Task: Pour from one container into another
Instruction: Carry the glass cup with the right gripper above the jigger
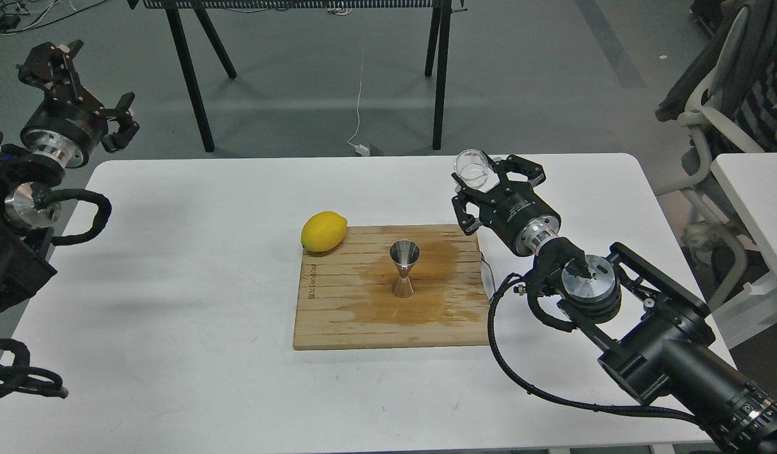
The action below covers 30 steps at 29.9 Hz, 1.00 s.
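A tiny clear glass cup (473, 168) is held up in the air by my right gripper (483, 178), which is shut on it, above the table to the right of and beyond the board. The steel hourglass jigger (404, 268) stands upright in the middle of a wet wooden cutting board (338, 315), to the lower left of the cup. My left gripper (79, 82) is raised at the far left, off the table's corner, open and holding nothing.
A yellow lemon (323, 231) lies on the board's far left corner. The board has a metal handle (488, 272) on its right side, close to my right arm's cable. The white table (174, 284) ends near a chair (710, 113) at right.
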Each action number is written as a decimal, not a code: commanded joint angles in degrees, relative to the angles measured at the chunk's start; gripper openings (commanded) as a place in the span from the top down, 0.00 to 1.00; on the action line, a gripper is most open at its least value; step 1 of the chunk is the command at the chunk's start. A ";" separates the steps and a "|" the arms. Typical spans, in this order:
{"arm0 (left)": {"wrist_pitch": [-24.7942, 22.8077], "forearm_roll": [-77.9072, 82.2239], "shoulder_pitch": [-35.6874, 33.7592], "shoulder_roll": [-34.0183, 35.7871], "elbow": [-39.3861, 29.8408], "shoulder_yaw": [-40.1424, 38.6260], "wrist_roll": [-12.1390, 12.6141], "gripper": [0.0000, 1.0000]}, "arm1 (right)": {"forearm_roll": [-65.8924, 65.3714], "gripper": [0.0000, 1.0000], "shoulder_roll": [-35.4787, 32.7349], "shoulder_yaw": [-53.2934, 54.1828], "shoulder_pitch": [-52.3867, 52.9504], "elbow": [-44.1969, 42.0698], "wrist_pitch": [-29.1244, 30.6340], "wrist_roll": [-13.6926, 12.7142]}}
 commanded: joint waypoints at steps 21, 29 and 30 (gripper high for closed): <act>0.00 0.00 0.05 1.23 0.00 0.09 0.00 0.00 | -3.30 0.69 -13.20 -17.11 7.12 14.37 -5.99 -5.84; 0.00 0.00 0.05 1.40 0.08 0.09 0.00 0.00 | -5.85 0.69 -13.64 -21.24 9.57 14.37 -7.66 -6.63; 0.00 0.00 0.05 1.49 0.00 0.09 0.00 0.00 | -6.63 0.69 -13.64 -21.94 10.01 14.37 -8.18 -6.63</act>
